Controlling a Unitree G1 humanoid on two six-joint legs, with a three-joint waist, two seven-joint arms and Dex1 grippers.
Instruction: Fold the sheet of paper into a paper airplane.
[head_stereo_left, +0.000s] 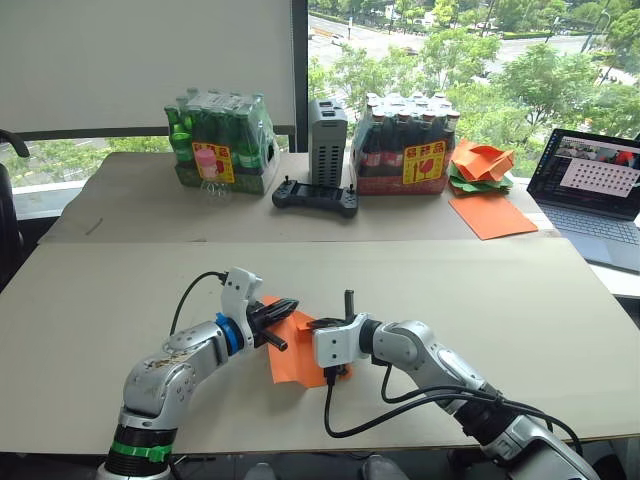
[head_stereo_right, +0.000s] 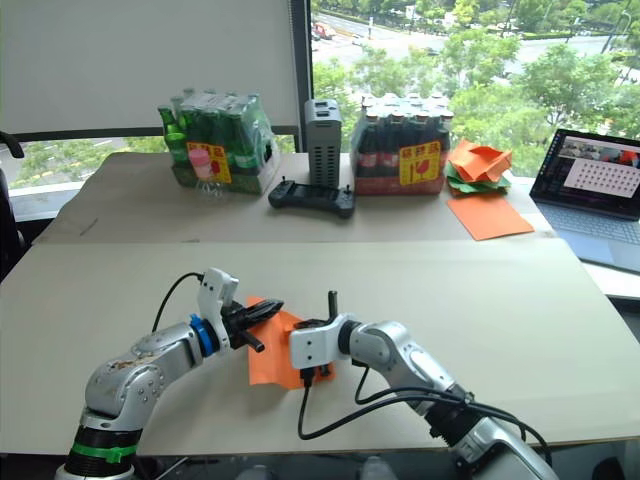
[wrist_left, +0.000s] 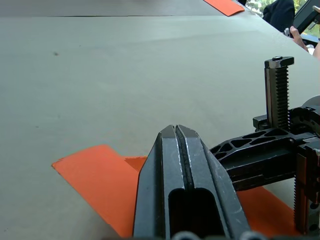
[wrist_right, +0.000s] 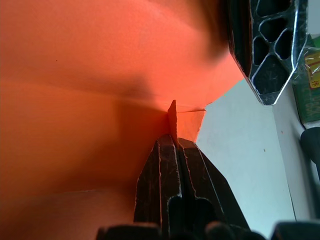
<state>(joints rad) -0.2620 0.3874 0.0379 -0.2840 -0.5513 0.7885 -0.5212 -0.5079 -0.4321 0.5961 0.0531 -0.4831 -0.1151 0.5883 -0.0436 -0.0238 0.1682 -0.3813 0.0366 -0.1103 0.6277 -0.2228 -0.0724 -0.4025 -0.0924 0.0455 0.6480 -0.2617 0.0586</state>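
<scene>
The sheet of paper (head_stereo_left: 296, 358) lies flat on the near part of the counter (head_stereo_left: 480, 300), right between the two arms. The left gripper (head_stereo_left: 283, 310) rests over the paper's far left corner, and in the left wrist view its jaws are pressed together with nothing seen between them. The right gripper (wrist_right: 174, 142) is down at the paper's right side. In the right wrist view its jaws are closed and pinch a small folded-up bit of the orange paper at their tips. One black finger (head_stereo_left: 348, 301) of another gripper part on the right arm sticks straight up above the paper. A black cable (head_stereo_left: 400, 410) loops on the counter beside the right arm. Farther back, past a seam in the counter, a black controller (head_stereo_left: 316, 197) lies in the middle. Behind it stands a gray box (head_stereo_left: 327, 141). A pack of green bottles (head_stereo_left: 221, 140) stands to the left of the box, and a pack of dark bottles (head_stereo_left: 404, 144) stands to its right. Right of the dark bottles is a heap of orange and green paper shapes (head_stereo_left: 481, 163), and a smooth orange sheet (head_stereo_left: 491, 214) lies flat just in front of the heap. At the far right edge sits an open laptop (head_stereo_left: 592, 196) with its screen lit. Behind everything is a window (head_stereo_left: 450, 50) with green trees outside.
</scene>
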